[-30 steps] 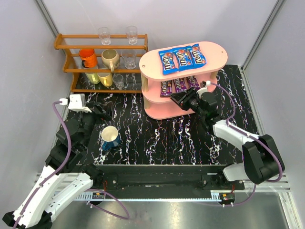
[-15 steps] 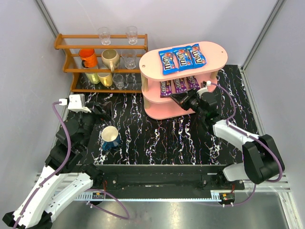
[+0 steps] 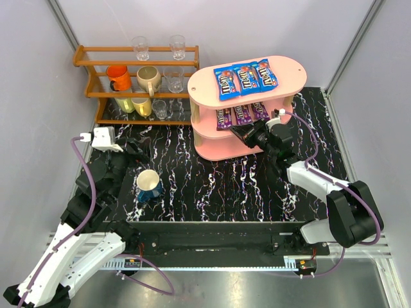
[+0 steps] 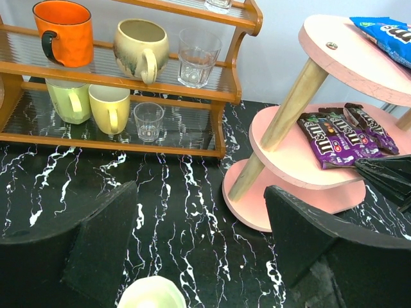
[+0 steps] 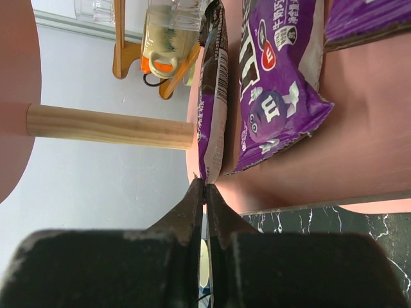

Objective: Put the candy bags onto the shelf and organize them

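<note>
The pink shelf point(image 3: 290, 69) stands at the back right. Three blue candy bags point(image 3: 246, 78) lie side by side on its top board. Three purple candy bags point(image 3: 241, 114) lie on the middle tier. My right gripper point(image 3: 236, 132) is at the front edge of that tier. In the right wrist view it point(image 5: 205, 186) is shut on the near edge of the left purple bag point(image 5: 213, 96), with another purple bag point(image 5: 273, 83) beside it. My left gripper point(image 4: 199, 237) is open and empty, over the table left of the shelf point(image 4: 289, 173).
A blue mug point(image 3: 148, 185) stands on the black marbled table below my left gripper. The wooden slatted rack point(image 3: 138, 83) with mugs and glasses stands at the back left. Grey walls close in the table on three sides.
My right gripper has shifted slightly at the front of the middle tier and its jaws look narrower. The left arm has not moved.
</note>
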